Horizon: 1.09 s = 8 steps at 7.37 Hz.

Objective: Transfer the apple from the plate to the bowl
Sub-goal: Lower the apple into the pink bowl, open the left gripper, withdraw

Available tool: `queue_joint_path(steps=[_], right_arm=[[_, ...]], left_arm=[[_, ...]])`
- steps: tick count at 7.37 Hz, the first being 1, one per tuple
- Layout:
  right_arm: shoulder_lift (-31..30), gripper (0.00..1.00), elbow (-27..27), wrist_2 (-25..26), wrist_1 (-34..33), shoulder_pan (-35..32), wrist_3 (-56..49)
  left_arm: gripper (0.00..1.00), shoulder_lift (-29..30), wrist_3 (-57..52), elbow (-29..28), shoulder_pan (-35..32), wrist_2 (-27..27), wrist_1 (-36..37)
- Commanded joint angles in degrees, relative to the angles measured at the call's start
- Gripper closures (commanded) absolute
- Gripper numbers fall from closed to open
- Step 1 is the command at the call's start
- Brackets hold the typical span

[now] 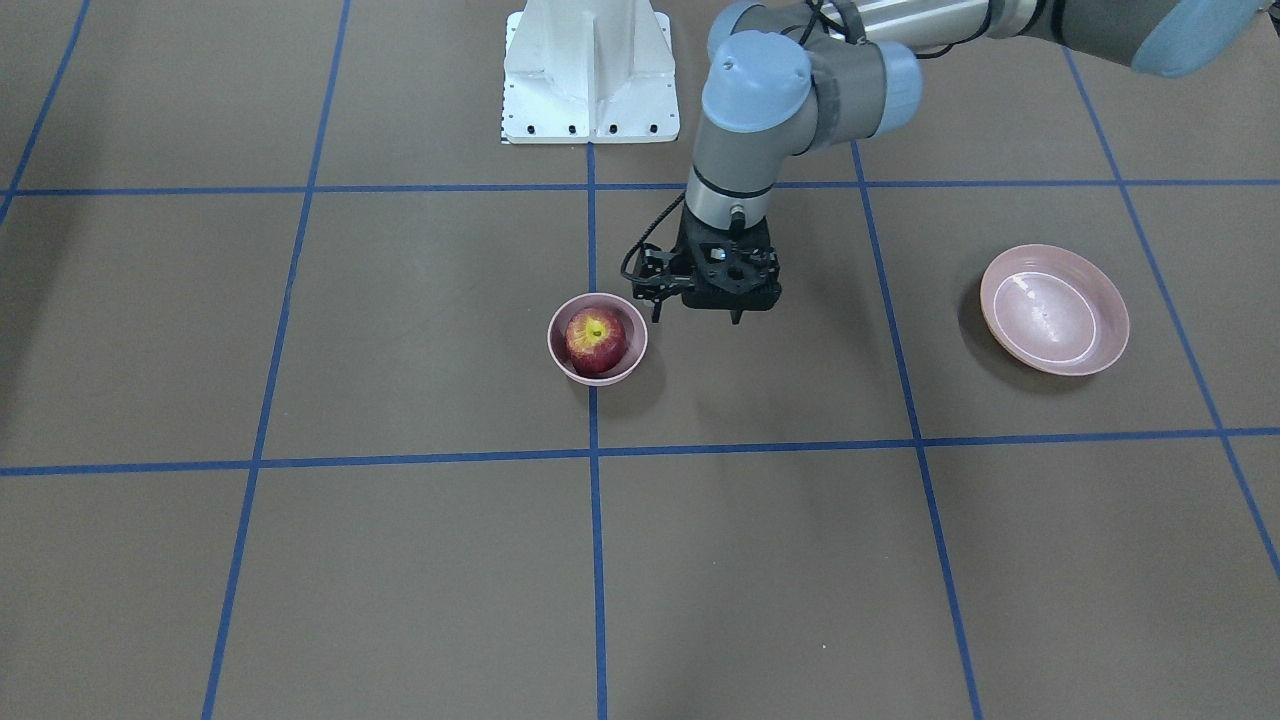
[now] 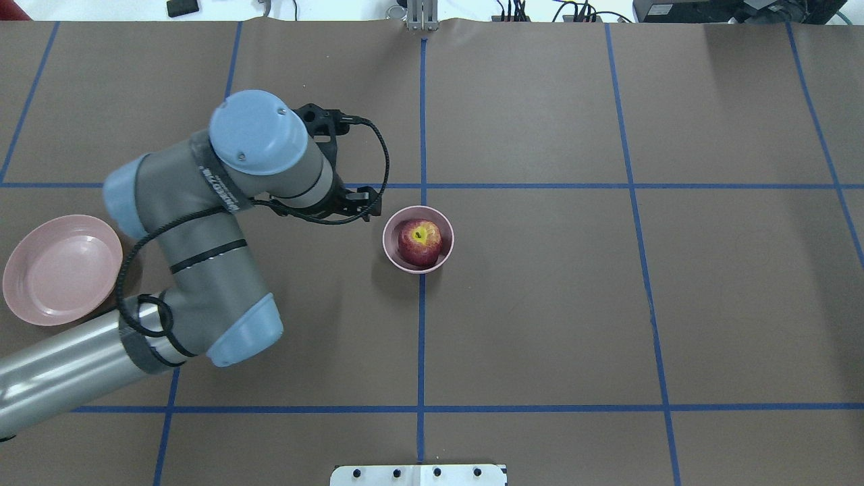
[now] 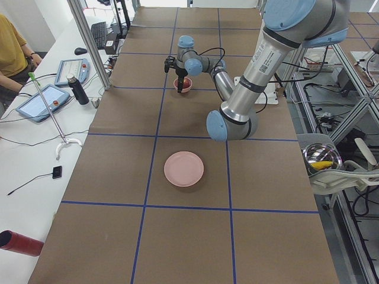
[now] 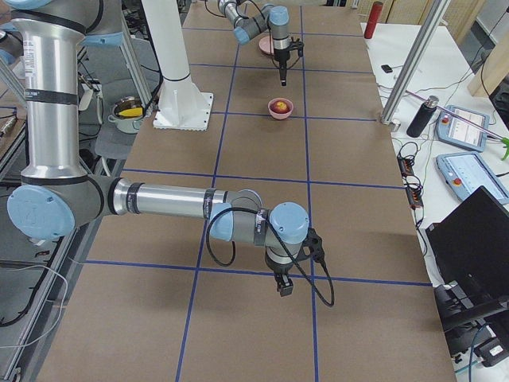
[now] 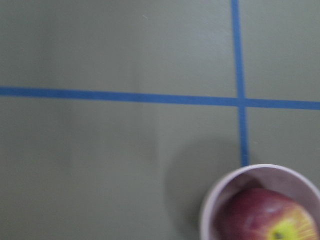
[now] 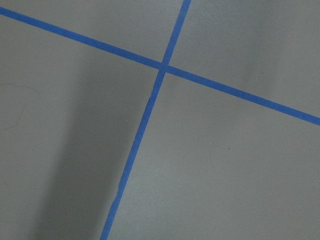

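The dark red apple sits stem-up inside the small deep pink bowl near the table's middle; it also shows in the overhead view and at the lower right of the left wrist view. The wide pink plate lies empty far off on the robot's left. My left gripper hangs above the table just beside the bowl, on the plate's side, fingers apart and empty. My right gripper hovers low over the table far from the bowl; I cannot tell whether it is open or shut.
The white robot base stands at the table's robot-side edge. Blue tape lines cross the brown table. A side bench with tablets and a dark bottle runs along the operators' side. A metal bowl sits off the table.
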State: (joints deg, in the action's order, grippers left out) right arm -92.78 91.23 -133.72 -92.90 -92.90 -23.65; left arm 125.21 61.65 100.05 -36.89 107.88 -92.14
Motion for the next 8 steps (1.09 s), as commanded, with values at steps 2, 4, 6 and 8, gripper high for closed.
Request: queue_joint_path(steps=[2, 4, 6, 8], right_arm=[[0.15, 0.0, 0.09, 0.39, 0.0, -0.35, 4.58], [0.06, 0.0, 0.17, 0.39, 0.0, -0.61, 7.73], [0.67, 0.0, 0.09, 0.39, 0.09, -0.61, 8.98], [0.68, 0.0, 0.09, 0.39, 0.09, -0.61, 9.06]], left_arm=[[0.02, -15.47, -29.02, 3.22, -18.85, 15.38, 1.35], [0.02, -25.58, -47.15, 2.78, -30.21, 17.1, 1.44], [0.02, -33.76, -66.12, 0.68, -42.85, 21.55, 1.44], [0.02, -39.31, -72.37, -2.74, -51.76, 24.39, 0.83]])
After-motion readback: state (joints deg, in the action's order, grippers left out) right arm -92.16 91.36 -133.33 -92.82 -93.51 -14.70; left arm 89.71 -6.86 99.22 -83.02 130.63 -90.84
